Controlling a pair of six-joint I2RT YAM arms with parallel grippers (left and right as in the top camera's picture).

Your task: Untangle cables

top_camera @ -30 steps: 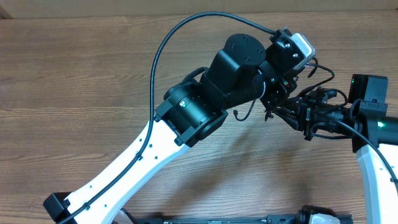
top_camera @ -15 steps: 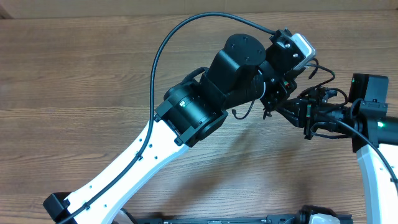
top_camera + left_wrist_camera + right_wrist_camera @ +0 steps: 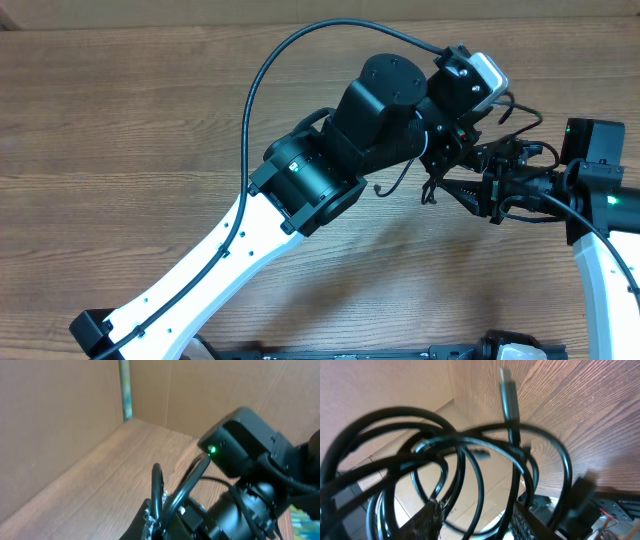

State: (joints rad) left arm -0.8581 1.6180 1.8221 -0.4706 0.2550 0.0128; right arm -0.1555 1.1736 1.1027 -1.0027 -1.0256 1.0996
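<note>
– Brown wood is all under you. Is that the table [image 3: 120, 130]?
– Yes, a wood table. Brown board walls [image 3: 60, 410] stand at its far side. Both my arms reach over it and meet near the right side.
– Where are the cables?
– The cables [image 3: 430, 188] are up off the table, between my two arm tips. They are thin and black and all looped through each other. One short end [image 3: 398, 183] sticks out to the left like a hook.
– What do your left jaws do?
– My left jaws are clenched tight. My left arm [image 3: 300, 180] hides them from above, but from my left wrist I see them pinch a thin black cable.
– And your right jaws?
– My right jaws are loose, not squeezing. The two fingers [image 3: 432, 517] stand apart. From my right wrist I see the black loops close up, and some go through the gap between the fingers. One small plug [image 3: 507, 395] points up above the loops.
– What is the green dot?
– A small green light [image 3: 212, 450] glows on my right arm [image 3: 245, 445], close in front of my left wrist.
</note>
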